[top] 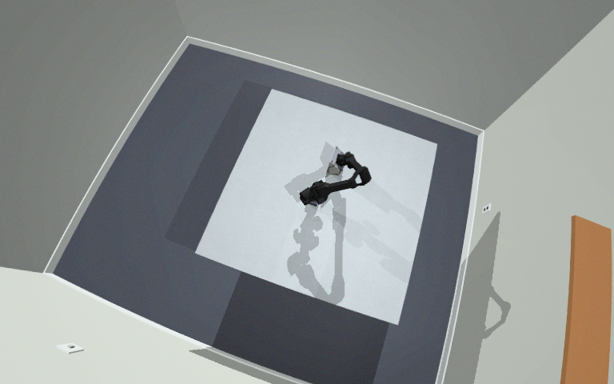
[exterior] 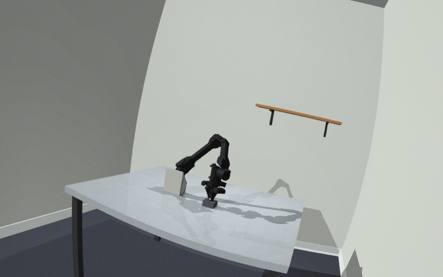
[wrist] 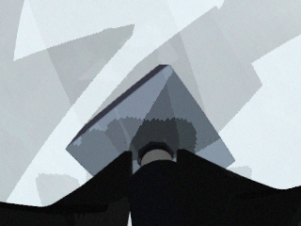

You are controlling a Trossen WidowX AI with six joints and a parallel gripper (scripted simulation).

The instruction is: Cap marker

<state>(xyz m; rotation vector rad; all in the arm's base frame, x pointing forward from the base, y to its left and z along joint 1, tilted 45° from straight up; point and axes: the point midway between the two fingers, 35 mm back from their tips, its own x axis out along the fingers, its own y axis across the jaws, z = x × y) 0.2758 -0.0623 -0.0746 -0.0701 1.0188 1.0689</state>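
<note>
The blue-grey holder block [top: 312, 203] [exterior: 209, 203] [wrist: 165, 105] sits on the table. My gripper [exterior: 211, 198] [wrist: 154, 157] points down just above it and is shut on the dark cap [wrist: 152, 188]. The cap is directly over the marker [wrist: 156, 156]. Only a short pale band of the marker shows in the wrist view, between the cap and a dark ring at the block. The views do not show whether the cap is fully seated. The cap and marker are too small or hidden to make out in the top and exterior views.
A beige upright panel [top: 333, 169] [exterior: 173, 181] stands on the table [top: 253, 190] [exterior: 130, 202] beside the arm's base. An orange shelf [exterior: 299, 113] hangs on the wall, far beyond the table. Arm shadows cross the table top.
</note>
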